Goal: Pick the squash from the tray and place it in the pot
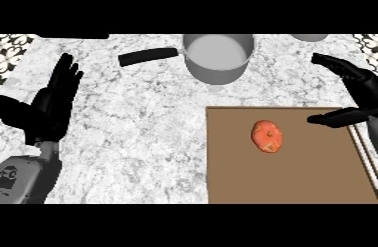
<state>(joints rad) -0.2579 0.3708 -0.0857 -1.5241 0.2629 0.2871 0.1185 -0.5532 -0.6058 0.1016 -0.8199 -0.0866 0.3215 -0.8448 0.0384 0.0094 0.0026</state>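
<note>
An orange squash (267, 136) lies on the brown tray (244, 176), towards its far middle. Beyond the tray's far edge stands a grey pot (218, 57) with a black handle (148, 56) pointing left. My right hand (359, 93) hovers over the tray's far right corner, to the right of the squash and apart from it, open with the thumb and fingers spread. My left hand (53, 98) is open at the left of the counter, fingers straight and pointing away.
The marble counter (133, 141) stretches between the left hand and the tray. A grey round object (308, 37) is cut off at the far edge, right of the pot. Patterned patches (13, 46) show at both far corners.
</note>
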